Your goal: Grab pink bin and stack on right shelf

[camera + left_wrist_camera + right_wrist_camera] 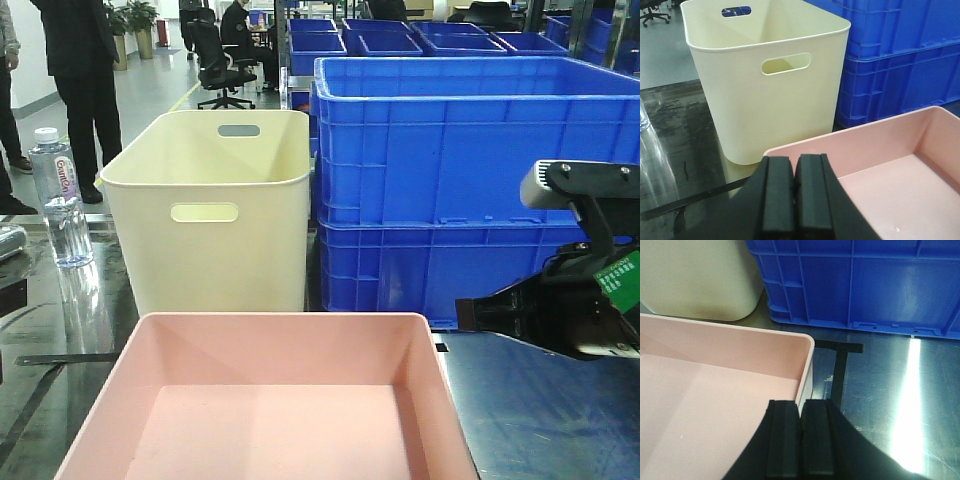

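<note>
The pink bin (270, 400) sits empty at the near edge of the table, in front of the cream bin. My left gripper (794, 159) is shut, pads pressed together with nothing between them. It hovers to the left of the pink bin and just shows at the left edge of the front view. My right gripper (801, 403) is also shut and empty, and lines up with the pink bin's (715, 390) right wall, short of its far right corner. The right arm (580, 300) shows in the front view, raised to the right of the bin.
A tall cream bin (215, 210) with handle slots stands behind the pink bin. Stacked blue crates (470, 180) fill the back right. A water bottle (58, 195) stands at the left. Black tape (840, 365) marks the shiny table. People stand at the far left.
</note>
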Controlling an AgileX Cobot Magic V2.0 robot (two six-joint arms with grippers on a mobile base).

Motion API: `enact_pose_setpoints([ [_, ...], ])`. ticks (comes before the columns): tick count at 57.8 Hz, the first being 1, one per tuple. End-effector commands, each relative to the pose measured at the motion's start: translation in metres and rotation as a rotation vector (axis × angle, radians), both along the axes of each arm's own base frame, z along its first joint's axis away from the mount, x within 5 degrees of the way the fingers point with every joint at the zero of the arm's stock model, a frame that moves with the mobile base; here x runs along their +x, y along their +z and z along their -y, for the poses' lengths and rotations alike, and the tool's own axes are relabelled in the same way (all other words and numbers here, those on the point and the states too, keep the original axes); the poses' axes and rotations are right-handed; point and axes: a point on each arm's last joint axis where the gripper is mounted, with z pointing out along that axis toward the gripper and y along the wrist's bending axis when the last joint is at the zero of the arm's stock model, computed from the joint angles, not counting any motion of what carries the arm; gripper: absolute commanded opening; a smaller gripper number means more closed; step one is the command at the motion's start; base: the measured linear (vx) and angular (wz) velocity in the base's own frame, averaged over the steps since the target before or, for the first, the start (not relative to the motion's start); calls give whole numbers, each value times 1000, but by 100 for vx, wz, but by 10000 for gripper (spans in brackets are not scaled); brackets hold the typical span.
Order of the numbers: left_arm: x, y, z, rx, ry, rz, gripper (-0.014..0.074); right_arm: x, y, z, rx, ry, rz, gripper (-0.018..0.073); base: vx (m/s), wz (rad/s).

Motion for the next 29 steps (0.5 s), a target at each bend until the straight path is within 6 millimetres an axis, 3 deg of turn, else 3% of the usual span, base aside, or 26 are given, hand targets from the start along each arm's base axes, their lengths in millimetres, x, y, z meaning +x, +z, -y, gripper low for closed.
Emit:
enact_pose_setpoints([
  [1, -2, 16, -1, -47, 23, 87, 18, -4, 22, 3, 33, 2, 119, -13, 0, 0],
  [15, -9, 12, -1, -39, 21, 97, 18, -4, 22, 3, 31, 1, 120, -13, 0, 0],
  [22, -35, -13, -11, -12, 61, 91, 18, -4, 22, 3, 32, 2, 119, -13, 0, 0],
  [29, -61, -52, -26, -94, 174, 47, 18, -4, 22, 3, 30, 1, 114, -13, 0, 0],
])
